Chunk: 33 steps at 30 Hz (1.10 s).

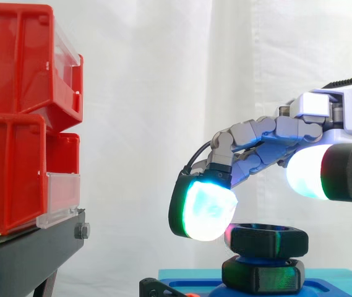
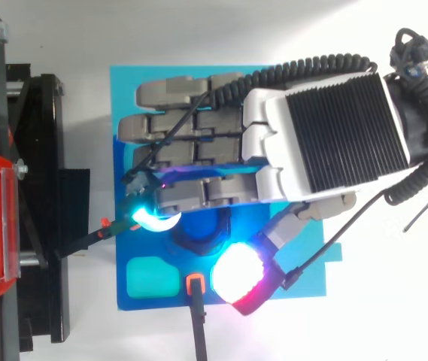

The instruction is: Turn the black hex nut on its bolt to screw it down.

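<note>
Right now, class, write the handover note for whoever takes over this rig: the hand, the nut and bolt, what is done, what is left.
Hand: open, poised over the black hex nut. One glowing fingertip sits at the nut's left edge; the thumb pad is higher than the nut, so there is no grip.
Nut: on its bolt on the blue plate, with a gap above the lower black hex piece.
Done: hand is at the nut.
Left: grip it and turn it down.

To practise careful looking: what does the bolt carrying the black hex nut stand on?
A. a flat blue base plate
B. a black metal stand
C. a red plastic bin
A: the black hex nut sits over the flat blue base plate.
</note>
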Each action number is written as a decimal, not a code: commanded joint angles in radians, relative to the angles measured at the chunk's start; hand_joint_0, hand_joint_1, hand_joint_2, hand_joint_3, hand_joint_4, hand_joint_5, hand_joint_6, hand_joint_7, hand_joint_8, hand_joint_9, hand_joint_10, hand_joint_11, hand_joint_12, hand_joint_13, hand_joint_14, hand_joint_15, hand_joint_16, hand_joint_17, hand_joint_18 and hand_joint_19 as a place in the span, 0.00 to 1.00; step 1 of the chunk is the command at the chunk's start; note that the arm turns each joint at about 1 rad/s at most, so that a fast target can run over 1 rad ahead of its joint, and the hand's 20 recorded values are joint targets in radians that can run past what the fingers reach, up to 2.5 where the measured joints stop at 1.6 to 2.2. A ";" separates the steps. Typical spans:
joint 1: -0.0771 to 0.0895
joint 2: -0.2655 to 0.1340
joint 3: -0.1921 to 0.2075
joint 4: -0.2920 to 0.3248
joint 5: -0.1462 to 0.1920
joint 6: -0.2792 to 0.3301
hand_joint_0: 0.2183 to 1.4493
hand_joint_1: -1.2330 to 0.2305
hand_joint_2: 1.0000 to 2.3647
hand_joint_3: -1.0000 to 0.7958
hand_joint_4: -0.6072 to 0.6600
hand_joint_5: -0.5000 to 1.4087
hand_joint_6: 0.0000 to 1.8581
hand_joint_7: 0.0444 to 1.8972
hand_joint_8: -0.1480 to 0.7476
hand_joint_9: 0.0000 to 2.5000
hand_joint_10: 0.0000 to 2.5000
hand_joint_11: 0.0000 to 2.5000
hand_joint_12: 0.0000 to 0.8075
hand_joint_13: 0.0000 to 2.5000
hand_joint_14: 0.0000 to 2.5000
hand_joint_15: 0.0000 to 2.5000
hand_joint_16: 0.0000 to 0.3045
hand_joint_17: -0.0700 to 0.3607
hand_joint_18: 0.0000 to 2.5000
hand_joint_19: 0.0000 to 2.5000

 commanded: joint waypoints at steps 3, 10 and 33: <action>-0.020 0.001 0.000 0.002 -0.025 0.000 0.20 0.71 0.00 0.28 0.68 0.18 0.28 0.55 0.51 0.22 0.00 0.14 0.43 0.18 0.00 0.05 0.14 0.39 0.11 0.03; -0.058 -0.001 -0.002 0.002 -0.077 0.000 0.21 0.70 0.00 0.28 0.68 0.18 0.27 0.55 0.51 0.22 0.00 0.14 0.43 0.18 0.00 0.05 0.14 0.39 0.11 0.03; -0.034 -0.010 0.015 0.072 -0.098 0.003 0.21 0.69 0.00 0.28 0.68 0.18 0.27 0.55 0.51 0.22 0.00 0.14 0.43 0.18 0.00 0.05 0.14 0.39 0.11 0.04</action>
